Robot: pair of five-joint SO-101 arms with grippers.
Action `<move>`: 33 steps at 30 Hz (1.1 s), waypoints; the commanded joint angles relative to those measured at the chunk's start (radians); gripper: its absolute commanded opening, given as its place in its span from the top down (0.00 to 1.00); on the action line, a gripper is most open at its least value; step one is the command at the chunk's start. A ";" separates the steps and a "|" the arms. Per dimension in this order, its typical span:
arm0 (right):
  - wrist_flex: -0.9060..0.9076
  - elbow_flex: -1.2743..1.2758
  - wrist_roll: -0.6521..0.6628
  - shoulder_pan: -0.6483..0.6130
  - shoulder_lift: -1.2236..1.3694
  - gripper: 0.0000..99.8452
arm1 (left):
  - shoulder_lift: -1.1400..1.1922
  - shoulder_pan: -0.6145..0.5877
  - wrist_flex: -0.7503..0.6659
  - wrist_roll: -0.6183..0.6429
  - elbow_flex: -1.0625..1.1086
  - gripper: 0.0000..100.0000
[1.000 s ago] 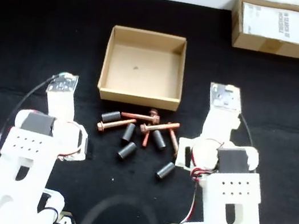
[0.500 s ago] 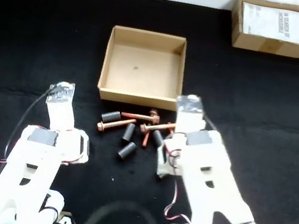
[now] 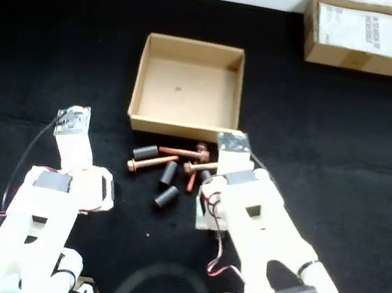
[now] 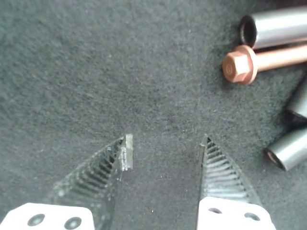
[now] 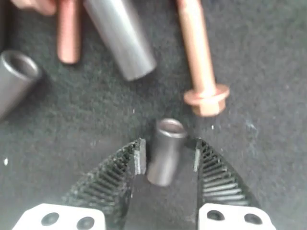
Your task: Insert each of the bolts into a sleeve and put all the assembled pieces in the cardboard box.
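Observation:
Several copper bolts and dark grey sleeves lie loose on the black mat in front of the cardboard box. My right gripper is at the pile's near right side. In its wrist view the right gripper is open, its fingers either side of one sleeve with small gaps, and a bolt head lies just beyond. My left gripper sits left of the pile; it is open over bare mat, a bolt head and a sleeve ahead to one side.
A second cardboard box holding a printed sheet stands at the far right. The right arm hides the pile's right part in the high view. Black mat extends to either side of the pile.
The right arm swung left and in over the pile, bringing its gripper around the near right sleeve. The left arm moved only slightly.

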 commanded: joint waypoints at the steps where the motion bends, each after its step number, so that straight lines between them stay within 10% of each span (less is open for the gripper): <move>1: -0.031 0.024 -0.006 -0.004 0.048 0.84 | 0.004 -0.012 -0.009 0.002 -0.004 0.77; 17: 0.027 -0.015 0.002 0.065 0.087 0.99 | 0.004 -0.010 -0.044 0.002 -0.001 0.77; 33: 0.750 -0.944 0.002 0.420 0.081 0.99 | 0.002 -0.012 -0.048 0.003 0.012 0.77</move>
